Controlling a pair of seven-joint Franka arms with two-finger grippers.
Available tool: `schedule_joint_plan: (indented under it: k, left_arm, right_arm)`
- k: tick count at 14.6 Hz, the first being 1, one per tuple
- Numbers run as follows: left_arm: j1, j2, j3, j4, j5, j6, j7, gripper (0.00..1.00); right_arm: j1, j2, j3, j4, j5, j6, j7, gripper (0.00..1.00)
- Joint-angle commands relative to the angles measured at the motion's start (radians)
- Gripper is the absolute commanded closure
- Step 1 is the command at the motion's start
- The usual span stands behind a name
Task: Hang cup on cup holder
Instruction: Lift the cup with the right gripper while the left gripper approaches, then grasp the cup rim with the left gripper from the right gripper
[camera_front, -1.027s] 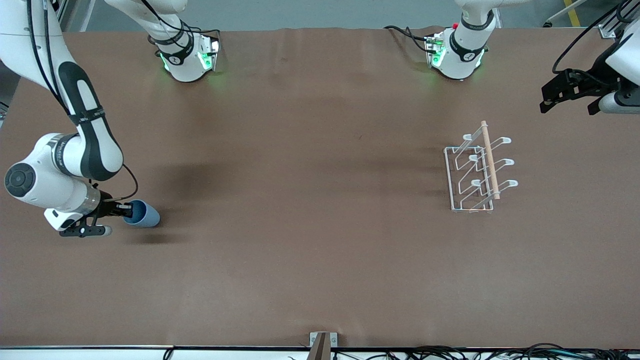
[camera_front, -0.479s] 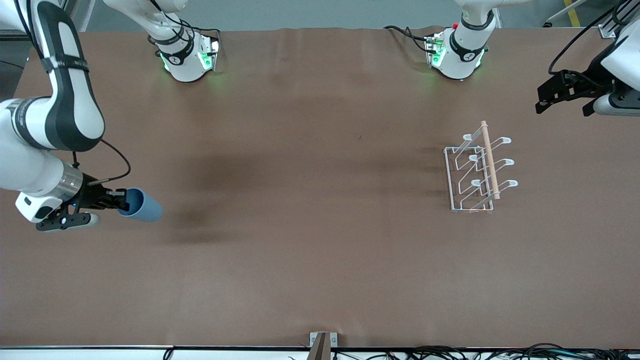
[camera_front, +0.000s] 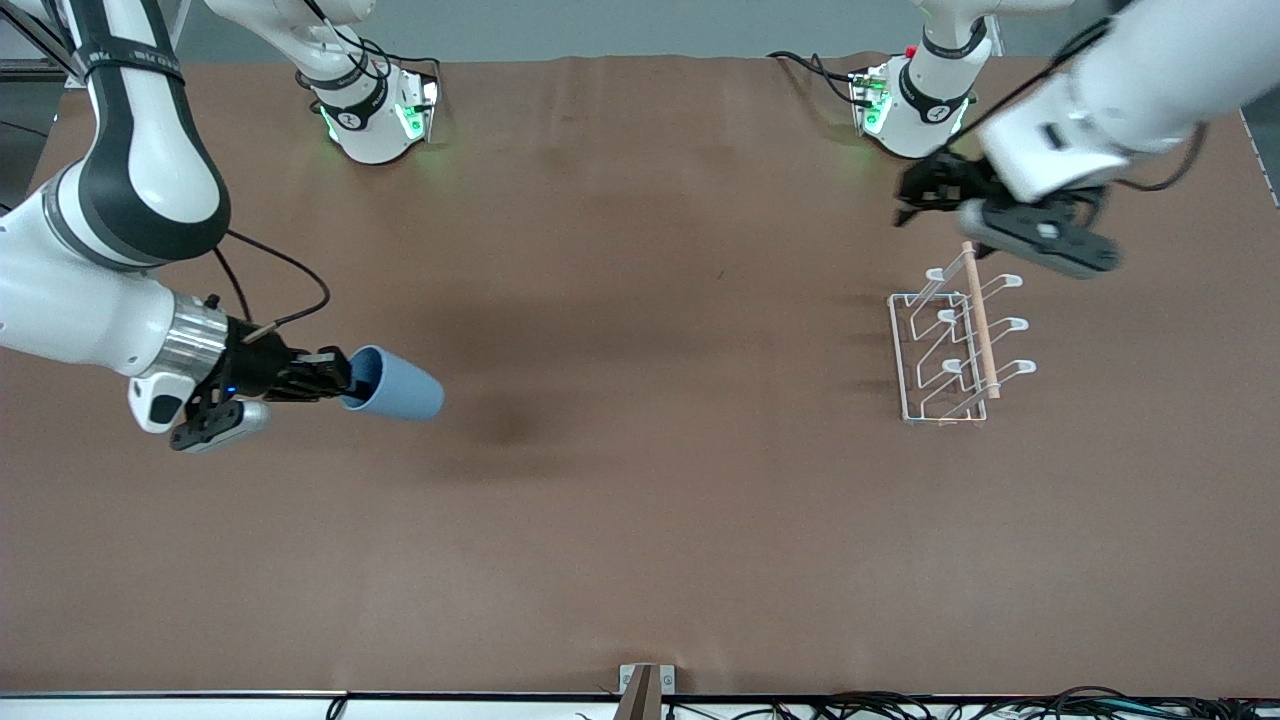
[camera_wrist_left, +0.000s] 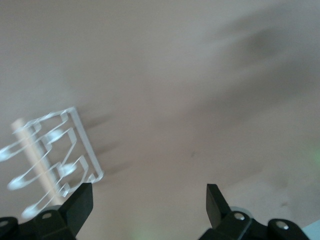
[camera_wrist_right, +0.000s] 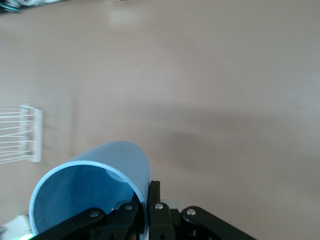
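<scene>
Light blue and plain, the small tapered plastic cup (camera_front: 392, 391) hangs in the air over the right arm's end of the brown table (camera_front: 640, 520), lying on its side with the open mouth toward the wrist. Your right gripper (camera_front: 335, 385) has it pinched by the rim, one finger inside and one outside, as the right wrist view shows (camera_wrist_right: 90, 192).

Your target, the white wire cup holder (camera_front: 945, 345) with upturned prongs and a pale wooden rod along its top, stands well apart, toward the left arm's end. Your left gripper (camera_front: 925, 190) hovers over the table just beside the holder's end nearest the arm bases, its fingers (camera_wrist_left: 80, 202) spread wide and holding nothing.

Watch three things, by my judgement. A thin rim pinch may let the cup swivel or slip during the long carry. The left arm sits close to the rack, so both arms could crowd the same space. And the light wire rack may slide or tip if the cup nudges a prong off-line.
</scene>
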Motion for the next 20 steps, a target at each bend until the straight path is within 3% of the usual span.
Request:
schedule_joint_plan:
  k: [1,3,7,10,20]
  left_arm:
    - [-0.104,0.018,-0.015,0.022,-0.006,0.084,0.005,0.00]
    - [-0.185,0.048,-0.015,0.023,-0.003,0.155,0.011,0.00]
    - [-0.305,0.084,-0.014,0.025,0.008,0.285,0.023,0.00]
    - [-0.355,0.107,-0.014,0.025,0.006,0.405,0.078,0.00]
    - [-0.474,0.211,-0.019,0.117,0.006,0.531,0.087,0.00]
  right_arm:
    - [0.023,-0.006,0.003,0.005,0.209,-0.084,-0.016,1.00]
    - [0.029,-0.004,0.003,0.003,0.361,-0.172,-0.030,1.00]
    - [0.035,-0.010,0.012,0.006,0.492,-0.338,-0.058,1.00]
    - [0.026,-0.009,0.006,-0.001,0.485,-0.447,-0.182,0.98]
    - [0.092,0.010,0.009,0.011,0.489,-0.436,-0.203,0.97]
